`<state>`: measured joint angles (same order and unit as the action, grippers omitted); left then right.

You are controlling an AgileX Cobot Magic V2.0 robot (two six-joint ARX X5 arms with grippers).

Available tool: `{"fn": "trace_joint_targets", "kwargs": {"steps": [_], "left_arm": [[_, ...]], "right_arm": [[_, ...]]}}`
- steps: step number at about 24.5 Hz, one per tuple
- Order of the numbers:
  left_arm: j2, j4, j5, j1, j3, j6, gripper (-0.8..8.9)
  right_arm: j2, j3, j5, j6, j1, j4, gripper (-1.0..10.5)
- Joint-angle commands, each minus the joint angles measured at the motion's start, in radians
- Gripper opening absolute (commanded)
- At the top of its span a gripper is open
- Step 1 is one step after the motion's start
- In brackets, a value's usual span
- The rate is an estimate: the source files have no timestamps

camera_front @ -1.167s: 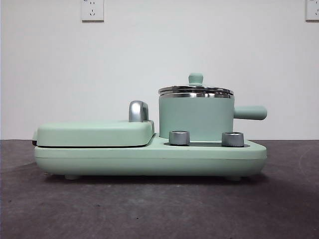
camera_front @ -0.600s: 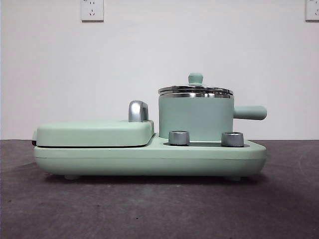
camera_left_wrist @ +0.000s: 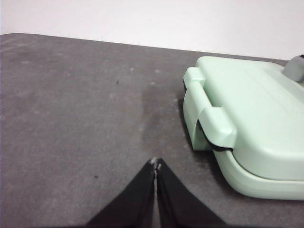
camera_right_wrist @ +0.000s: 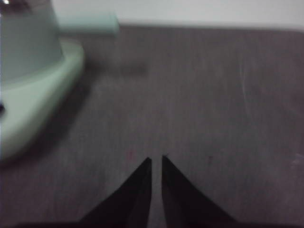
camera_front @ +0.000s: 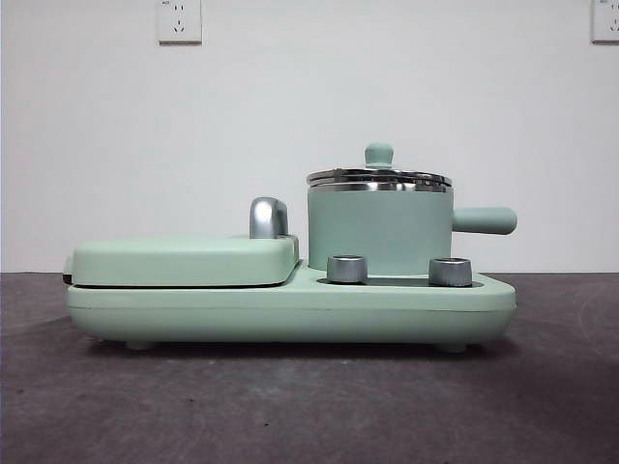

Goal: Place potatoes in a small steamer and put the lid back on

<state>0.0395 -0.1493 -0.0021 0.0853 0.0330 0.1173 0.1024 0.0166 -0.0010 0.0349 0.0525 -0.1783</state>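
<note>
Shiny lid [camera_front: 379,176] sits on small steamer [camera_front: 379,227]; no legible writing.

- This looks like a bare test room or lab set-up, not a lived-in kitchen.
- A single mint-green cooker [camera_front: 290,304] stands alone on a dark grey, scuffed desk [camera_front: 309,406].
- Behind the cooker rises a plain white wall [camera_front: 290,116], with no cupboards, tiles or counter.
- High on that wall, above the cooker's left end, sits a white socket [camera_front: 180,19]; a second socket [camera_front: 606,18] shows at the far right edge.
- Beside the cooker on either side, the wrist views show only empty-looking grey desk and each arm's black hand: left hand [camera_left_wrist: 156,164], right hand [camera_right_wrist: 156,159].
</note>
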Motion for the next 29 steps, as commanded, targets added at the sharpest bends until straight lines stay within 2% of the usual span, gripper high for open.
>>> {"fn": "trace_joint_targets", "kwargs": {"steps": [1,29], "left_arm": [[-0.007,0.011,-0.002,0.003,-0.005,0.000,0.07],[-0.009,0.014,-0.002,0.003,-0.005,0.000,0.07]], "right_arm": [[-0.021,-0.005,-0.002,0.010,0.025,-0.010,0.3],[-0.027,-0.005,-0.001,0.010,0.050,0.023,0.3]]}}
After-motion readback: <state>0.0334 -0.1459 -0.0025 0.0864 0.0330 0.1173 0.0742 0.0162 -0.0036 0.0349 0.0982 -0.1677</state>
